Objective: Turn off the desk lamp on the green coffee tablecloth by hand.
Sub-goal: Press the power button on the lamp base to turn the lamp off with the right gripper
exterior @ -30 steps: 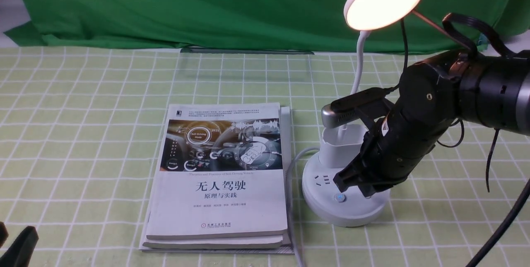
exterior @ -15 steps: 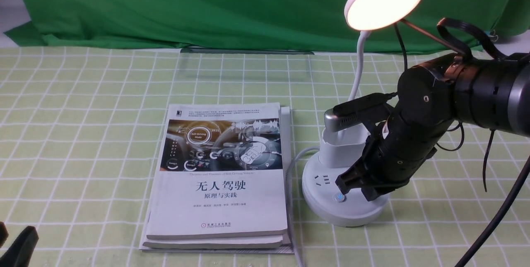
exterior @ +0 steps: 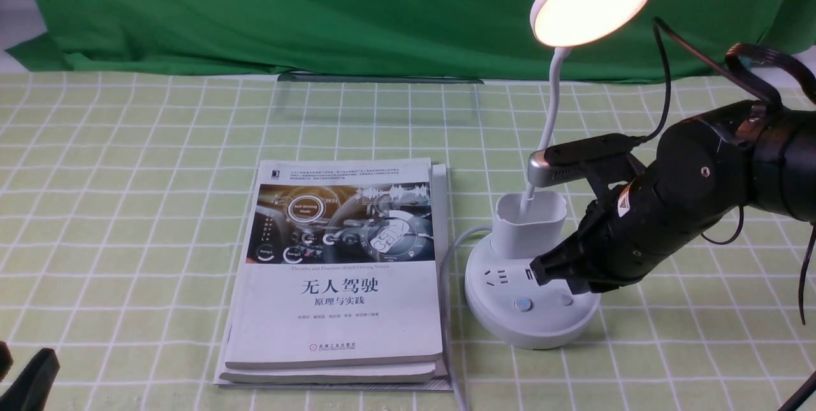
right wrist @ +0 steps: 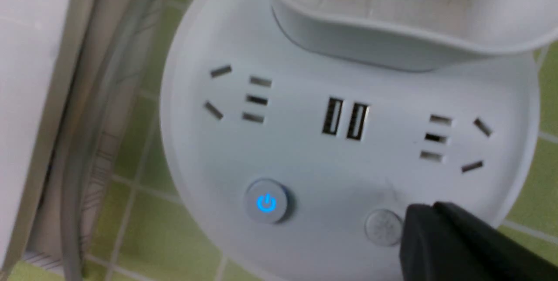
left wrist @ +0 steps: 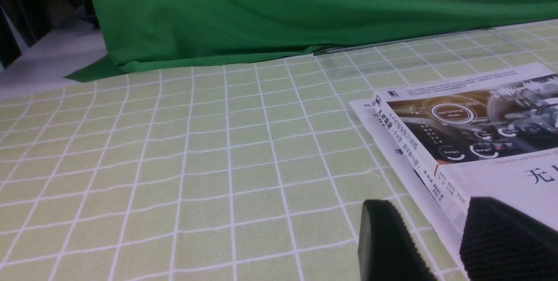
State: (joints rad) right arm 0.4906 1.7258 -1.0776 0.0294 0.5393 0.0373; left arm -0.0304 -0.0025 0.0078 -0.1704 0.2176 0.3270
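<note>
Pale yellow-green gridded tablecloth (exterior: 127, 207) on the bench, white disc-headed desk lamp (exterior: 529, 226) standing lit at its right.
Right hand (exterior: 551, 271), fingers pressed together, hovers over the lamp's round base beside a plain grey button (right wrist: 383, 227); a blue-lit power button (right wrist: 266, 203) glows nearby. Left hand (left wrist: 429, 228) sits narrowly parted near a white paperback book (exterior: 338, 271).

Right arm (exterior: 701, 194): matte black cylindrical housings.
Silver-grey wrist camera (exterior: 561, 165) bracketed on top; black cables (exterior: 663, 79) looped above; recessed screws in casing; small red-white label (exterior: 623, 206); left gripper (left wrist: 429, 211) pads (left wrist: 505, 237) black, ribbed.
</note>
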